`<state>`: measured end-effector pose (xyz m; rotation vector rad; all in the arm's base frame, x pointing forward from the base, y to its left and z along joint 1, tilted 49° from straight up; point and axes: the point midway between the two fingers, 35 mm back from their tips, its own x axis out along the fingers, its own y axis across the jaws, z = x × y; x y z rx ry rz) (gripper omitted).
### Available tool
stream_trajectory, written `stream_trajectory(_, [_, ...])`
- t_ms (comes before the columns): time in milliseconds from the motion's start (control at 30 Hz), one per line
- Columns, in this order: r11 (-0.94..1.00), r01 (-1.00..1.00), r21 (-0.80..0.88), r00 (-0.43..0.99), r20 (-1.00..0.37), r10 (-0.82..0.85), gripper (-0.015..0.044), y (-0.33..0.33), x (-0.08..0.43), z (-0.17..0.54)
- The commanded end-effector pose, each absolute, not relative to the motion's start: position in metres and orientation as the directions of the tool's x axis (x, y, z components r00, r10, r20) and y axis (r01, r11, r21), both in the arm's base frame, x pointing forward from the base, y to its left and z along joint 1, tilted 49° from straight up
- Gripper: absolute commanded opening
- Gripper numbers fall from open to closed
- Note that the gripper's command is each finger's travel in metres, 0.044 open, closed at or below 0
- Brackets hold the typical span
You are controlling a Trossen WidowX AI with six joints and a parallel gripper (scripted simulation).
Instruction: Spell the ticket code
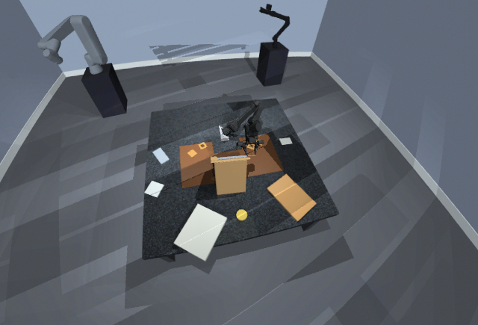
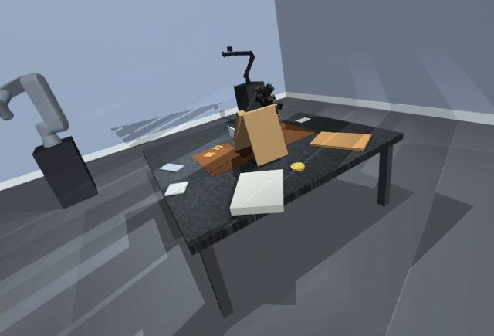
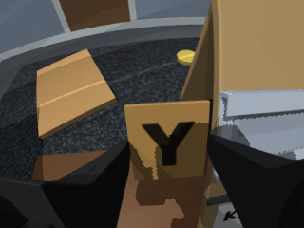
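Observation:
My gripper (image 1: 249,146) (image 3: 168,142) is shut on the tile lettered Y (image 3: 195,114), which is upright and readable in the wrist view. The tile is held left of the grey rail's near end in that view, outside the rail (image 3: 254,104) (image 1: 232,157). The rail is on the tilted wooden board (image 1: 231,178) (image 2: 265,137) (image 3: 266,43). A black K (image 3: 230,215) shows on a pale surface below the rail; the rest of that surface is hidden. Two orange pieces (image 1: 191,153) (image 2: 208,154) lie on the left brown mat (image 1: 193,172). The full code is not readable.
A wooden slab (image 1: 292,196) (image 2: 341,140) (image 3: 71,87), a yellow disc (image 1: 241,214) (image 2: 297,166) (image 3: 185,57) and a white block (image 1: 200,231) (image 2: 258,192) lie behind the board. Pale cards (image 1: 160,155) (image 1: 154,189) (image 1: 285,141) lie near the counter's sides. A white object (image 1: 222,134) stands beside the arm.

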<state>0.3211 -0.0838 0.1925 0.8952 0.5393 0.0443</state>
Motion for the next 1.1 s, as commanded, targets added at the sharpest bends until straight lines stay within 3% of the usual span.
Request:
stream_trajectory(0, [0.636, 0.179, 0.751, 0.865, -0.428, 0.261, 0.0000, -0.085, 0.321, 0.190])
stream_trajectory(1067, [0.636, 0.179, 0.751, 0.865, -0.428, 0.261, 0.0000, -0.095, 0.318, 0.178])
